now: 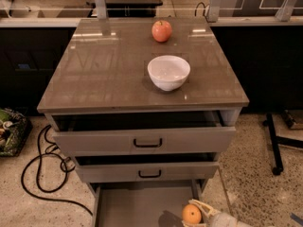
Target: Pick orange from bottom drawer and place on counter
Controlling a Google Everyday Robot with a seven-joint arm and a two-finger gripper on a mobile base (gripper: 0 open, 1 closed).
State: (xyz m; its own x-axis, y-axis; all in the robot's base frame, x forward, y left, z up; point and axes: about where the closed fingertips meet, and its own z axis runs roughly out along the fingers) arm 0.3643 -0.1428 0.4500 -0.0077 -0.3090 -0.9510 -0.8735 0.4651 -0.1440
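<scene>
Jaws clasp orange [191,214]; gripper [196,213] near bottom drawer [137,205] right wall, open floor leftward.

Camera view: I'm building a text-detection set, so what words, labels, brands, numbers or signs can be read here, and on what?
None can be read.
The counter, white bowl, apple and drawer fronts show no lettering.
The end effector, at the bottom right next to the orange in the bottom drawer, shows no legible marking either.
</scene>
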